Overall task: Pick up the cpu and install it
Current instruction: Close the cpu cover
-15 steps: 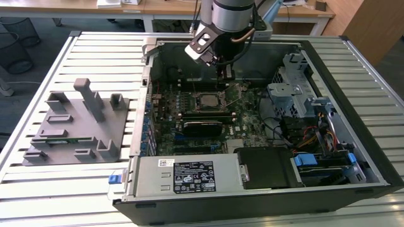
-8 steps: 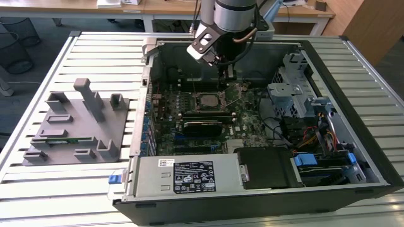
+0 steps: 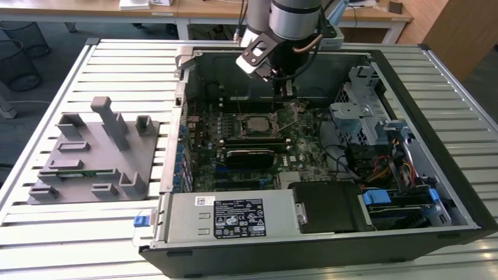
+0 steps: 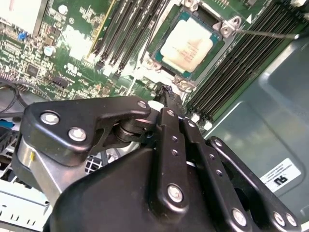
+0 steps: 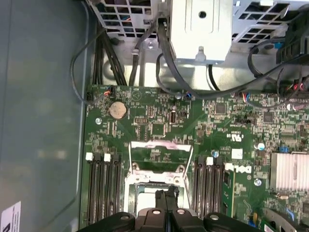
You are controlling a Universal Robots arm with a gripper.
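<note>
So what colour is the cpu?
The cpu is pale silver on top; the second wrist view shows it best.

The cpu (image 4: 189, 42) sits in the socket (image 4: 185, 85) inside the case (image 3: 311, 256).

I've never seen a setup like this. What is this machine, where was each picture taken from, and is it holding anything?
This is a robot arm reaching into an open computer case that lies on a slatted table. The exterior view shows the whole scene from off the arm. Both wrist views come from cameras riding on the arm, looking past its gripper onto the green motherboard. The gripper's two fingers are shut together with nothing between them. The cpu, a shiny square chip, sits in its socket just beyond the fingertips. At the exterior view's left, a grey parts holder stands on the table with a thin green memory strip in it.
</note>
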